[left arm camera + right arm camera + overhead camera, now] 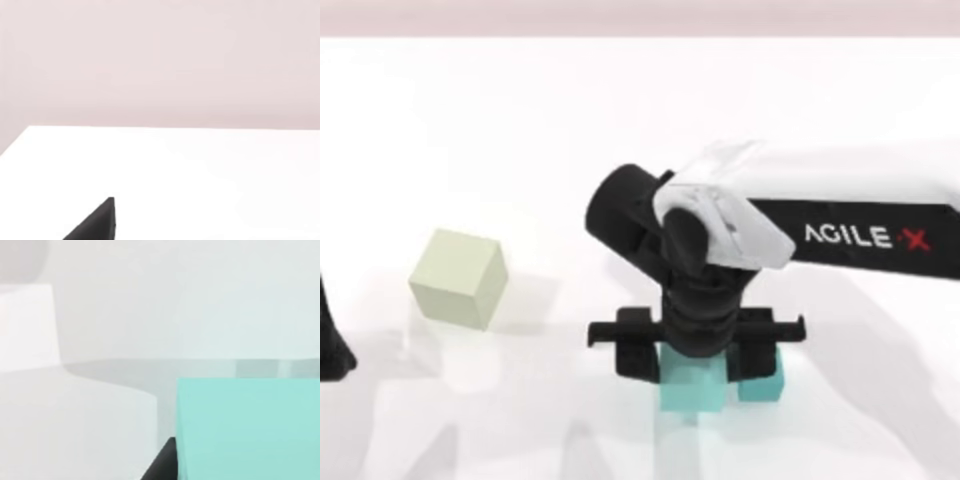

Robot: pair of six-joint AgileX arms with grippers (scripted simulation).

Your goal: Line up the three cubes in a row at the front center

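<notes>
Top view has my right gripper (692, 362) low near the table's (520, 120) front edge at center, fingers spread and standing to either side of the light cyan cube (690, 388), not visibly pressing it. The small teal cube (763, 384) sits just beside it on the right. The large beige-green cube (458, 278) rests well apart toward the left edge. My left gripper (332, 345) is parked at the left edge; I cannot tell its fingers.
</notes>
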